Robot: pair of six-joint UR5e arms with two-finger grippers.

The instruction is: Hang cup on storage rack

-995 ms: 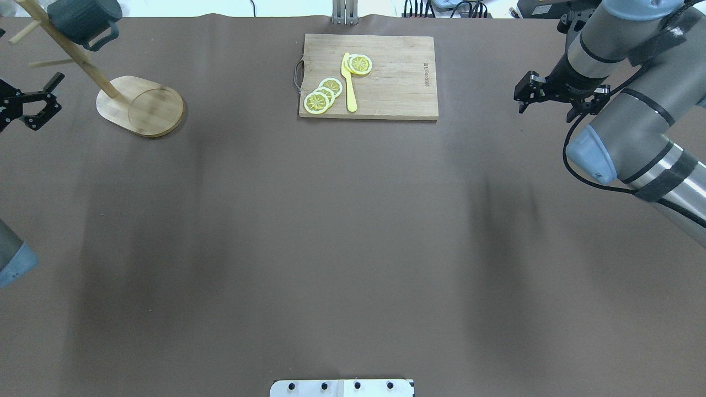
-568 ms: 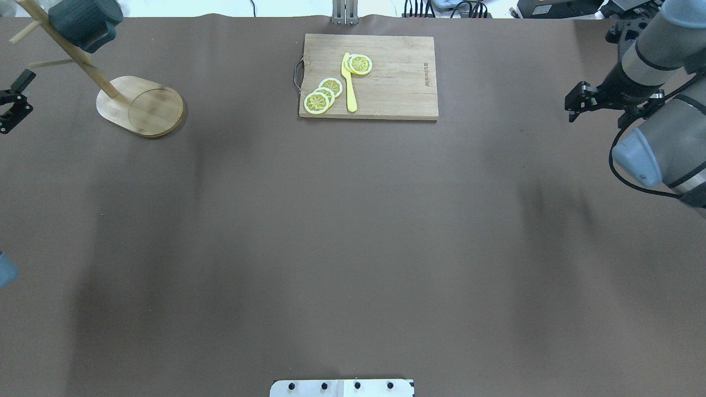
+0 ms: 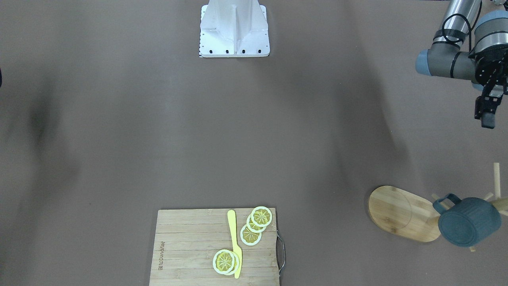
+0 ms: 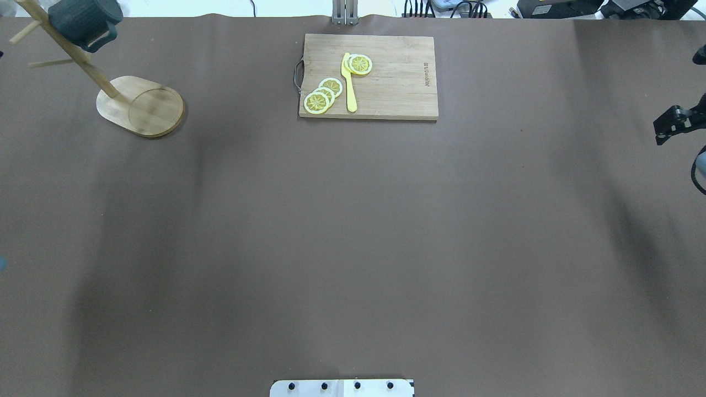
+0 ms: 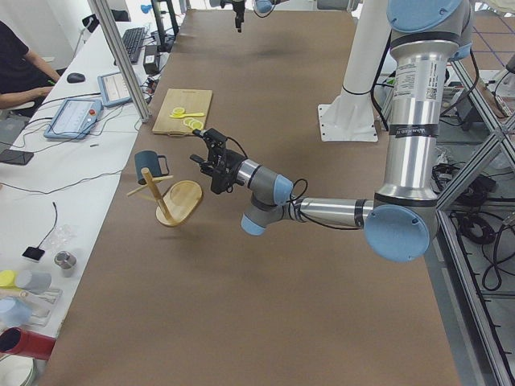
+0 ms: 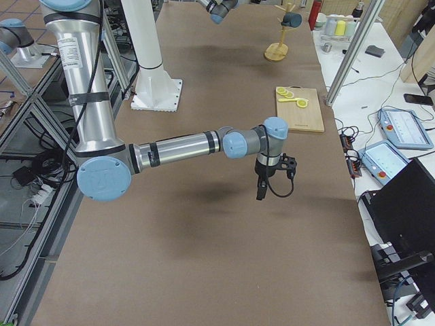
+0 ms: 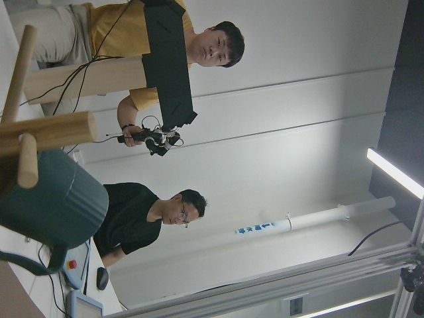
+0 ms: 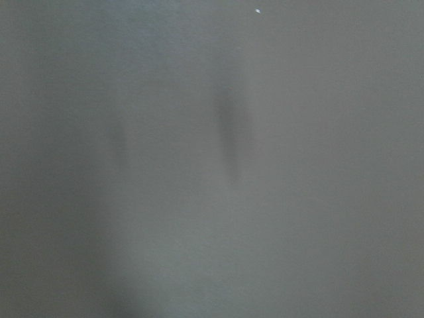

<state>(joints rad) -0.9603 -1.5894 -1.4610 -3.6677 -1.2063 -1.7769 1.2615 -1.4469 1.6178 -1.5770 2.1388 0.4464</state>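
The dark blue-grey ribbed cup [image 4: 83,22] hangs on a peg of the bamboo storage rack [image 4: 140,105] at the table's far left corner. It also shows in the front view [image 3: 468,222] beside the rack's oval base [image 3: 397,210], and close up in the left wrist view [image 7: 53,205]. My left gripper [image 3: 487,113] is open and empty, pulled back from the rack and apart from the cup. Neither of its fingers [image 7: 169,66] shows in the wrist view. My right gripper [image 4: 670,124] is open and empty at the table's right edge, over bare table.
A slatted wooden cutting board [image 4: 375,77] with lemon slices [image 4: 322,94] and a yellow knife [image 4: 348,82] lies at the far middle. The robot's white base [image 3: 234,28] stands at the near edge. Two people [image 7: 165,212] sit beyond the rack.
Both arms have drawn outward. The left gripper has left the overhead view at the left edge, and the right gripper has moved to the right edge. The cup stays on the rack.
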